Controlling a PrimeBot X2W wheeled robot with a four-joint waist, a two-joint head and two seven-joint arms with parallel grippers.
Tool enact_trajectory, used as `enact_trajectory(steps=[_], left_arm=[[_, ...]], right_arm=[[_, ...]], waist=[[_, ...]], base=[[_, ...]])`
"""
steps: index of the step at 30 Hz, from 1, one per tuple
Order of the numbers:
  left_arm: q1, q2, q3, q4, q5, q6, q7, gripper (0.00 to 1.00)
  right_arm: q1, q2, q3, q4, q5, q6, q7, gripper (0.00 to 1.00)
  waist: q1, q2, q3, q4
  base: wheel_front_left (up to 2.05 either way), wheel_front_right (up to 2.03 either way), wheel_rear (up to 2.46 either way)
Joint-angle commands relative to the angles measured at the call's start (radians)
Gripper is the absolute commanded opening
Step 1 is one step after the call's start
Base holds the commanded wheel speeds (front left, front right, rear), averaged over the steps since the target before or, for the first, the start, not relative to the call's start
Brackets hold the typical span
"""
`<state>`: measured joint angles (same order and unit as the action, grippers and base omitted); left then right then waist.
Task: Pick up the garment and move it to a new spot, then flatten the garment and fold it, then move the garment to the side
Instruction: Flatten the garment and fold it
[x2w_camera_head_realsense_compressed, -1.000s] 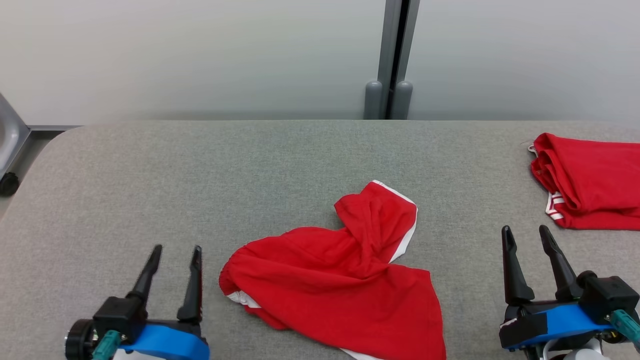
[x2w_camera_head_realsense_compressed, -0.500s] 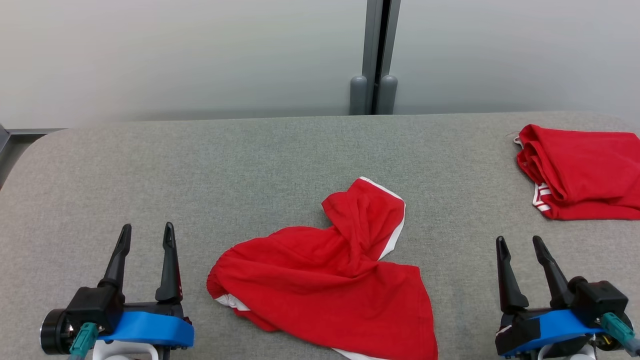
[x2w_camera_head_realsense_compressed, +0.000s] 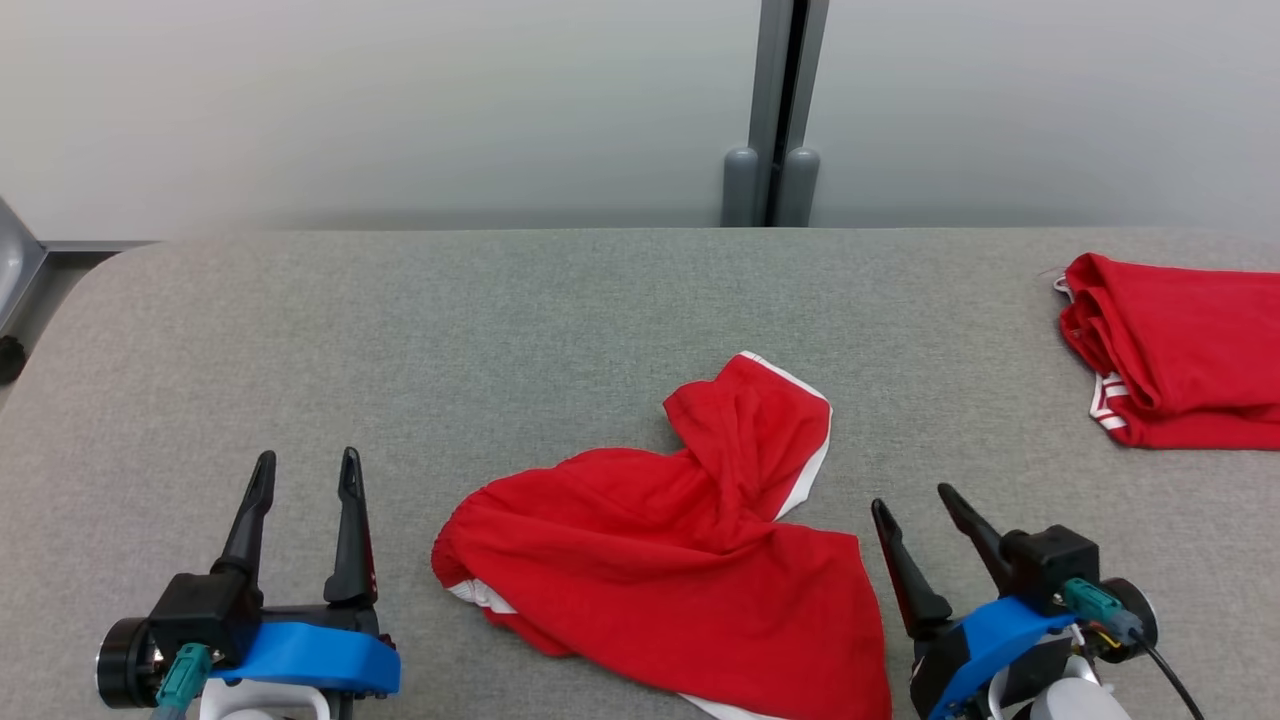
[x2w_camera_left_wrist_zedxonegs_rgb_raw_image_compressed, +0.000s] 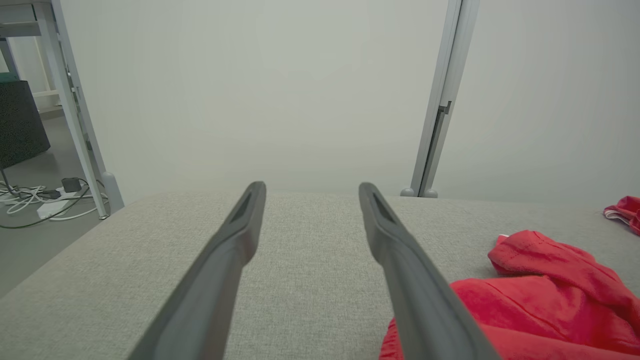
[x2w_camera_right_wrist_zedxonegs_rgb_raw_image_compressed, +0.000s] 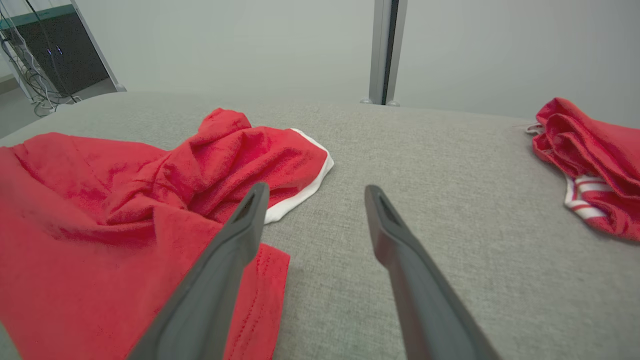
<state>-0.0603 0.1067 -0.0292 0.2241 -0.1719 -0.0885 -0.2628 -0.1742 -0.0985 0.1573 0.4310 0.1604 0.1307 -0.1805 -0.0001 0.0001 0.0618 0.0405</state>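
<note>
The crumpled red garment (x2w_camera_head_realsense_compressed: 660, 560) lies on the grey tabletop (x2w_camera_head_realsense_compressed: 500, 320) between two spread, empty grippers, the right gripper (x2w_camera_head_realsense_compressed: 912, 498) just beside its right edge and leaning toward it, the left gripper (x2w_camera_head_realsense_compressed: 307, 457) slightly further off.

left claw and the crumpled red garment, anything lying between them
Nothing: in the head view the grey surface between the left claw and the crumpled red garment is bare.

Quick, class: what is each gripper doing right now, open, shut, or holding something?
Left gripper: open, holding nothing.
Right gripper: open, holding nothing, next to the red garment.
</note>
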Motion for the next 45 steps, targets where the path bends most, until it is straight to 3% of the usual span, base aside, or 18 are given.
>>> enact_trajectory(steps=[1,16,19,30,38,41,42,43,44,45], left_arm=[[-0.012,-0.004,0.004,0.001,0.006,-0.003,-0.002,1.00],[-0.043,-0.030,0.021,0.016,0.025,-0.025,-0.002,1.00],[-0.047,-0.033,0.025,0.017,0.028,-0.027,-0.002,1.00],[-0.068,-0.043,0.021,0.024,0.034,-0.035,-0.002,1.00],[-0.084,-0.051,-0.001,0.032,0.028,-0.037,-0.002,1.00],[-0.090,-0.053,-0.002,0.033,0.027,-0.039,-0.002,1.00],[-0.091,-0.053,-0.002,0.034,0.027,-0.039,-0.002,1.00],[-0.091,-0.054,-0.001,0.033,0.027,-0.039,-0.002,1.00],[-0.090,-0.054,-0.002,0.034,0.027,-0.040,-0.002,1.00],[-0.089,-0.055,-0.002,0.035,0.027,-0.040,-0.002,1.00]], right_arm=[[-0.016,-0.007,0.011,0.014,0.003,0.000,0.009,1.00],[-0.087,-0.014,0.161,0.277,0.039,0.000,0.043,1.00],[-0.105,-0.016,0.189,0.310,0.060,0.000,0.036,0.00],[-0.269,-0.109,0.168,0.375,0.103,0.000,-0.008,0.00],[-0.423,-0.194,0.108,0.495,0.100,0.000,-0.012,0.00],[-0.463,-0.194,0.106,0.553,0.092,0.000,-0.005,0.00],[-0.474,-0.190,0.108,0.569,0.091,0.000,-0.010,0.09],[-0.483,-0.184,0.111,0.582,0.090,0.000,-0.018,0.83],[-0.490,-0.179,0.110,0.592,0.095,0.000,-0.026,1.00],[-0.494,-0.176,0.108,0.602,0.100,0.000,-0.035,1.00]], waist=[[0.0001,-0.0001,0.005,0.006],[0.0001,-0.0001,0.048,0.053],[0.0001,-0.0001,0.051,0.053],[0.0001,-0.0001,0.073,0.060],[0.0001,-0.0001,0.098,0.084],[0.0001,-0.0001,0.105,0.087],[0.0001,-0.0001,0.106,0.087],[0.0001,-0.0001,0.107,0.086],[0.0001,-0.0001,0.108,0.085],[0.0001,-0.0001,0.106,0.082]], base=[[0.00,0.00,0.00],[0.00,0.00,0.00],[0.00,0.00,0.00],[0.00,0.00,0.00],[0.00,0.00,0.00],[0.00,0.00,0.00],[0.00,0.00,0.00],[0.00,0.00,0.00],[0.00,0.00,0.00],[0.00,0.00,0.00]])
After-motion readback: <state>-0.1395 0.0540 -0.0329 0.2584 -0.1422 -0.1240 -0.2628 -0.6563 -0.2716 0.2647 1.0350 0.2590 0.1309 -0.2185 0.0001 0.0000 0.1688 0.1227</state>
